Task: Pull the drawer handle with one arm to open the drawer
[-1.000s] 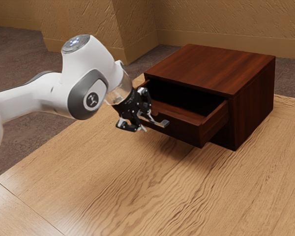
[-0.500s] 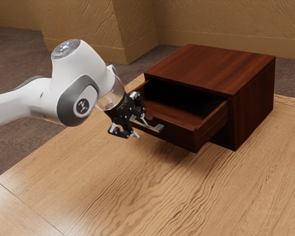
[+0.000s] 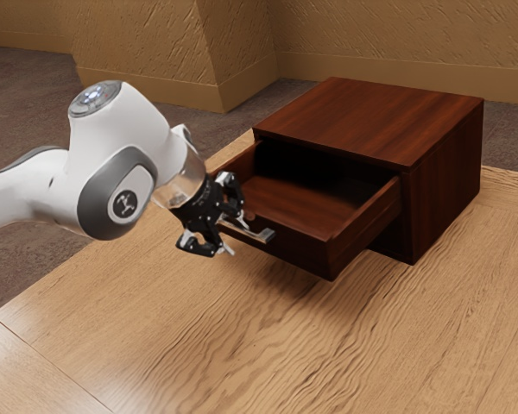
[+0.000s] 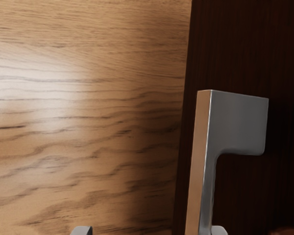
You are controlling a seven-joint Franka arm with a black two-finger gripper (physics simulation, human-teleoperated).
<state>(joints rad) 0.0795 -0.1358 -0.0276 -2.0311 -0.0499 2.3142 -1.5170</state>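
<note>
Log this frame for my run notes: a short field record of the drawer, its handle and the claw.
drawer: pulled partly out of the dark wood cabinet
handle: silver bar on the drawer's front, also seen close up in the wrist view
claw: at the handle, in front of the drawer
arm: reaches in from the exterior view's left
table: light wood, cabinet stands on it

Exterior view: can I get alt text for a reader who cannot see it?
A white robot arm reaches in from the exterior view's left, its black hand at the silver handle of a partly open drawer. The drawer belongs to a dark wooden cabinet standing on a light wooden table.
</note>
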